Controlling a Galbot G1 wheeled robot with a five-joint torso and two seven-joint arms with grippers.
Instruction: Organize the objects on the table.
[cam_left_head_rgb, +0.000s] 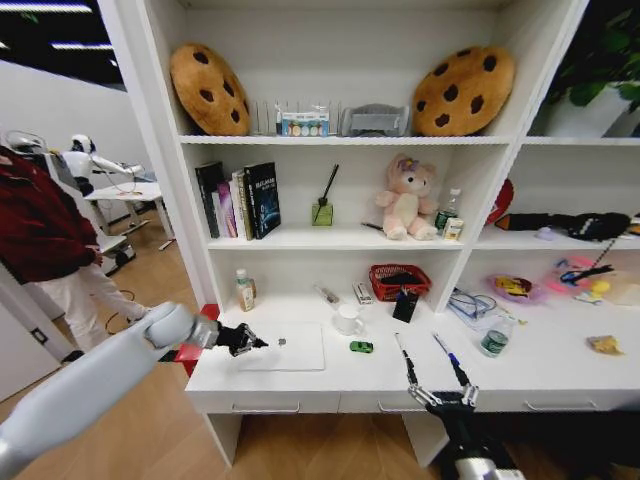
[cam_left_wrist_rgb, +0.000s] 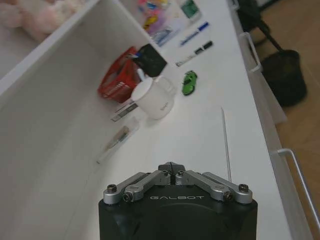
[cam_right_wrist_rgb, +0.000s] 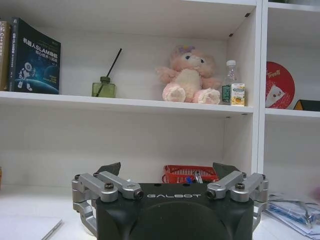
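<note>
Black-barrelled pen (cam_left_head_rgb: 405, 359), lower centre of the head view, on the white table (cam_left_head_rgb: 530, 370); long axis runs from the front edge back toward the shelves, tilted slightly left. Blue-tipped pen (cam_left_head_rgb: 449, 360) lies just to its right, nearly parallel, the two apart.

Right gripper (cam_left_head_rgb: 441, 397), bottom centre-right, hovers well above table height, clear of both pens, fingers spread wide, nothing between them. Its arm rises from below the frame, wrist aimed at the shelving. Judged the nearer arm for either pen.

Green toy car (cam_left_head_rgb: 361, 347), left of the pens, well apart. White mug (cam_left_head_rgb: 349, 319) behind it.

Silver laptop (cam_left_head_rgb: 285, 347), left centre, lid down.

Left gripper (cam_left_head_rgb: 243, 339), over the laptop's left edge, fingers pressed together, holding nothing; arm enters from the lower left.
</note>
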